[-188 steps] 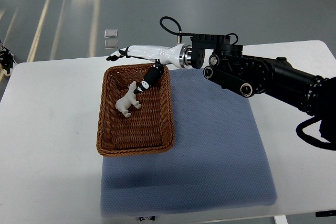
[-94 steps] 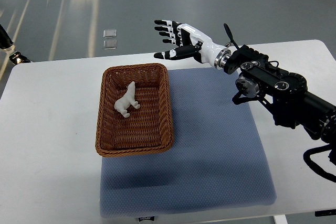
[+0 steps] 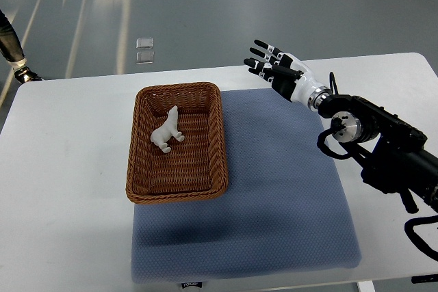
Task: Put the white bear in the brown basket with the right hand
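- The white bear (image 3: 166, 131) lies inside the brown basket (image 3: 217, 143), in the far half of it, resting on the woven floor and apart from the walls as far as I can tell.
- The bear's head points toward the basket's far rim; its legs are toward the near-right.
- My right hand (image 3: 275, 70) is up in the air, well to the right of the basket and beyond its far-right corner, over the far edge of the table (image 3: 68, 169).
- My fingers (image 3: 259, 52) are spread and straight, pointing away to the upper left, and they hold nothing.
- My right arm (image 3: 383, 148) comes in from the right side, black and bulky, and passes over the right part of the blue mat (image 3: 274, 203) that lies to the right of the basket.
- The basket sits on the left edge of that mat, with its left side over the bare white table top; it stands flat, long side running away from me.
- 1 bear is all the basket holds.
- At the far left, well away from the basket and past the table's corner, a small part of a limb (image 3: 12, 46) shows at the picture's edge; I cannot tell what state its hand is in.
- On the floor beyond the basket's far rim lie 2 small pale squares (image 3: 144, 50), 1 just behind the other.
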Motion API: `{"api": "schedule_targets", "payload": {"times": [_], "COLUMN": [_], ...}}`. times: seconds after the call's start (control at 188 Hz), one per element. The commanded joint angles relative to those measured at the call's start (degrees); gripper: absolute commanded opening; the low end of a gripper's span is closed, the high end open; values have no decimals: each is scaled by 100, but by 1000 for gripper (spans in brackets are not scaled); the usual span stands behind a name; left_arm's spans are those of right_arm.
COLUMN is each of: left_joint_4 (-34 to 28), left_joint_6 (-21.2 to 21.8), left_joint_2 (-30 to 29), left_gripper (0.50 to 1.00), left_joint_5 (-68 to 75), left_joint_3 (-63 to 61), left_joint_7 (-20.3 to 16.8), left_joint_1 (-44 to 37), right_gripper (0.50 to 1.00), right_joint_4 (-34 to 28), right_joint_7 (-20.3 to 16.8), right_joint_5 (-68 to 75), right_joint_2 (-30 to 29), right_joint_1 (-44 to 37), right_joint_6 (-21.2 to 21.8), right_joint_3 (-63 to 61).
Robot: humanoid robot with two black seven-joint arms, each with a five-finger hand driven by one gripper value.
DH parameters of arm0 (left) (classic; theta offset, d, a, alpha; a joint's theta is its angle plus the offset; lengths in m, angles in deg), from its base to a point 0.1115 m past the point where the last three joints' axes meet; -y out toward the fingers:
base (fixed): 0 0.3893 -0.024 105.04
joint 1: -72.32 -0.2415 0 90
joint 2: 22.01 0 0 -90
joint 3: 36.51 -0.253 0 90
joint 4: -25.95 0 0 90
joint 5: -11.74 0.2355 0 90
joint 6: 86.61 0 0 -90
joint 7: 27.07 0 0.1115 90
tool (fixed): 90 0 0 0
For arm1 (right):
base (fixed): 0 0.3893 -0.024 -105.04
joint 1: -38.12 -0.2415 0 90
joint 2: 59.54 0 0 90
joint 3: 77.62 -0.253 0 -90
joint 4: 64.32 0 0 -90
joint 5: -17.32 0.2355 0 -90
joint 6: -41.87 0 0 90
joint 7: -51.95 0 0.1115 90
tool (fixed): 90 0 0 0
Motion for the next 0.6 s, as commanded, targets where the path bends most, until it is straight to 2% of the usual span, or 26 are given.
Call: {"api": "schedule_targets", "payload": {"times": [0.0,0.596], "left_joint_4": [0,0], "left_joint_6": [1,1], "left_joint_2": [0,0], "left_gripper": [1000,1000], "left_joint_5": [-1,-1], "left_joint_3": [0,0], "left_joint_7": [-1,-1], "left_joint_1": [2,2], "right_gripper": [930,930], "right_joint_4": [0,-9], "right_joint_7": [-80,-19], "right_joint_5": [312,558], "right_joint_2": [20,108], "right_joint_1": [62,159], "right_joint_6": [0,53], "right_joint_3": [-7,-7]}}
